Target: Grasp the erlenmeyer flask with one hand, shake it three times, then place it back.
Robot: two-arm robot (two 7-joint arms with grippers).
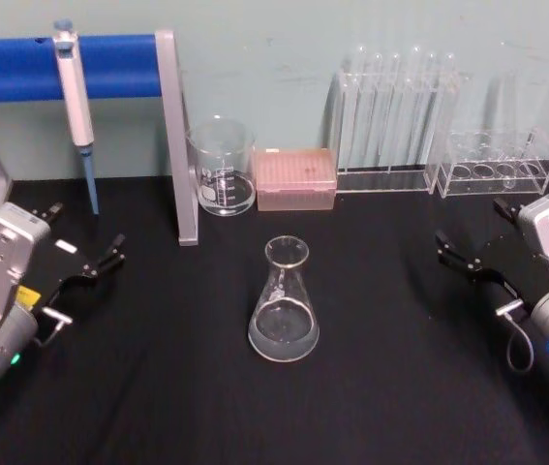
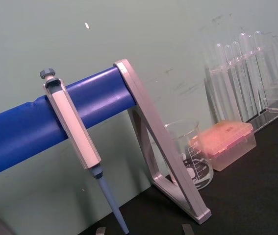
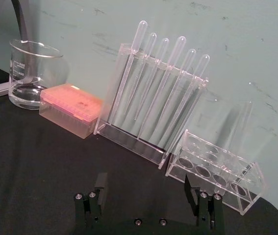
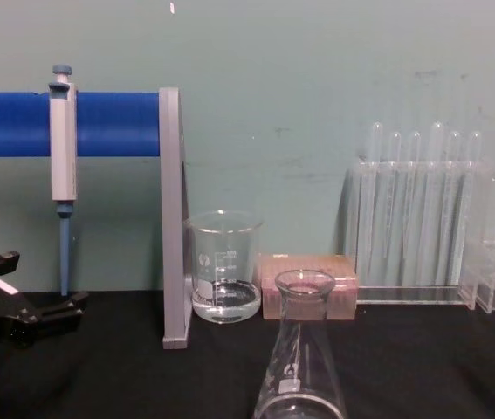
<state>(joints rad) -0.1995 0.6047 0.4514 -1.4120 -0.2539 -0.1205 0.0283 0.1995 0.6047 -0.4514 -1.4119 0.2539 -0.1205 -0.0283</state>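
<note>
The black table (image 1: 158, 407) is carrying everything. The left gripper (image 1: 85, 230) and the right gripper (image 1: 470, 223) are hovering low at opposite edges, each with its jaws spread wide and pinching nothing. The erlenmeyer flask (image 1: 284, 305) is standing upright between the two sets of jaws, well apart from both, with bare cloth lying on each side of it.

The flask is looking like thin, stiff glass: smooth, probably slippery and breakable. With a little clear liquid pooling in its wide base, it is likely bottom-heavy. The narrow neck just under the flared rim is offering the surest hold, since the sloping walls below would tend to squeeze out of closing jaws.

Beyond the left jaws, a blue-barred stand (image 1: 109, 63) is rising. Beyond the right jaws, a tall clear rack (image 1: 390, 116) and a low tube rack (image 1: 497, 165) are standing against the wall. Behind the flask, a pink tip box (image 1: 295, 179) and a beaker (image 1: 223, 165) are sitting side by side, and a pipette (image 1: 76, 97) is hanging from the bar. Nothing is blocking either sideways approach, though a wide shake could reach the beaker.
</note>
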